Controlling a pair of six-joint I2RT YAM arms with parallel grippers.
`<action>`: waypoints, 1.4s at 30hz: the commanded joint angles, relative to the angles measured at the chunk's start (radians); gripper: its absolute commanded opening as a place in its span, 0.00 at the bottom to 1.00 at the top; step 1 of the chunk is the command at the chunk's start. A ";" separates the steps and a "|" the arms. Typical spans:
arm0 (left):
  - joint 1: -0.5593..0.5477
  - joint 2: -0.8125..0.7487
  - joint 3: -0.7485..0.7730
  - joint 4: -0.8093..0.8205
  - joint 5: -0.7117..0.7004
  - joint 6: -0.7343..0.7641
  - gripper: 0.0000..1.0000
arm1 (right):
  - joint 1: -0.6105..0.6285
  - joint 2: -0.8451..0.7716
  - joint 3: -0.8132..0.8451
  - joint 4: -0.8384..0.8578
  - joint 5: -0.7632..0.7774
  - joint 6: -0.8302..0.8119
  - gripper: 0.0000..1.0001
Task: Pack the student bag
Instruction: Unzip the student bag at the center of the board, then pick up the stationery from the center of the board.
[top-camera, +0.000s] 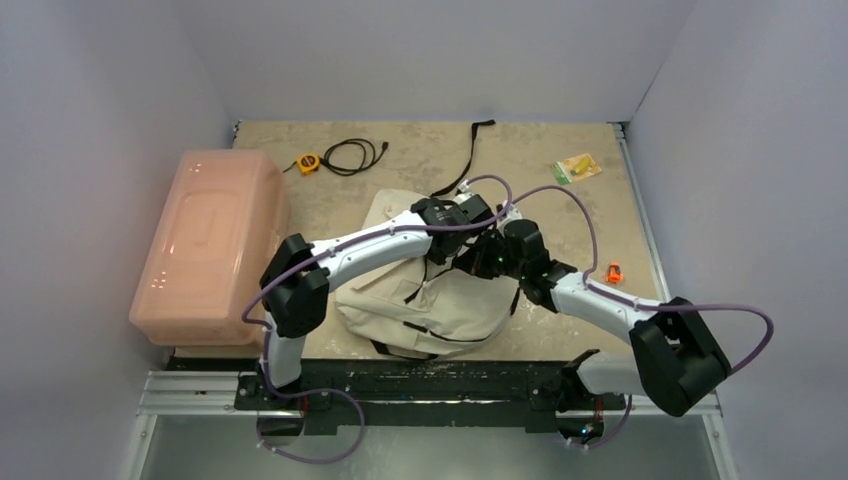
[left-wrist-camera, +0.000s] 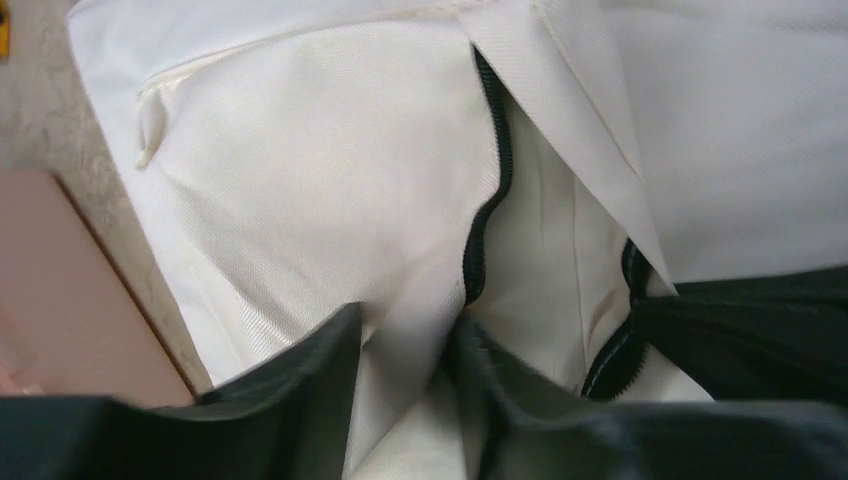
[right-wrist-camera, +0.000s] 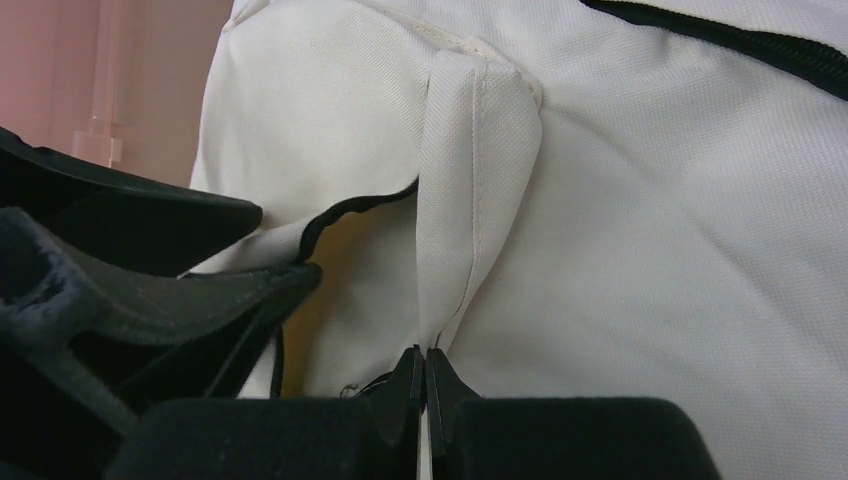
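Note:
The student bag, a cream canvas backpack with black zipper trim, lies in the middle of the table. Both grippers meet over its upper right part. My left gripper is nearly closed, and a raised fold of bag fabric stands between its two black fingers beside the zipper. My right gripper is shut on a seamed fold of the bag, next to a gap in the zipper line. The left gripper's fingers show at the left of the right wrist view.
A large pink bin stands left of the bag. At the back lie a yellow tape measure, a coiled black cable, a black strap and a yellow-green packet. A small orange item lies at the right.

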 joint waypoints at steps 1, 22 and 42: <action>0.001 -0.020 0.042 -0.044 -0.255 0.036 0.19 | -0.009 -0.041 -0.028 0.002 0.007 0.012 0.00; 0.167 -0.254 -0.184 0.149 0.510 -0.181 0.00 | -0.156 -0.107 0.550 -0.540 0.141 -0.262 0.79; 0.183 -0.157 -0.085 0.079 0.546 -0.060 0.00 | -0.595 0.707 1.160 -0.631 0.614 -0.144 0.99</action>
